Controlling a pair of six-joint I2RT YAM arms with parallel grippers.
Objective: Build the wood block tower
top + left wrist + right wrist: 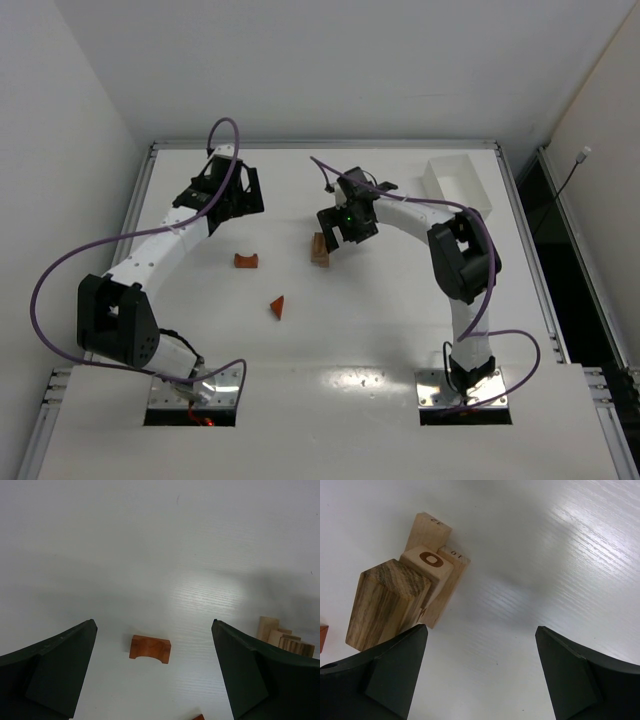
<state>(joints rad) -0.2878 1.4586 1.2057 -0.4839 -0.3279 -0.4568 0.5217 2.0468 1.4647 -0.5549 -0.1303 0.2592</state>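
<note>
The wood block tower (320, 247) is a short stack of pale tan blocks at mid-table; in the right wrist view (405, 587) it shows flat bars with a lettered cube and a tall grained block on top. A reddish-brown arch (246, 260) lies to its left, and a reddish-brown wedge (278, 307) lies nearer the arms. My left gripper (237, 205) is open and empty behind the arch (150, 648), above the table. My right gripper (338, 232) is open and empty just right of the tower. The left wrist view shows the tower (280, 636) at its right edge.
A white rectangular bin (455, 180) stands at the back right of the white table (380, 330). The wedge tip (199, 717) peeks in at the bottom of the left wrist view. A red block edge (322, 635) shows at the left of the right wrist view.
</note>
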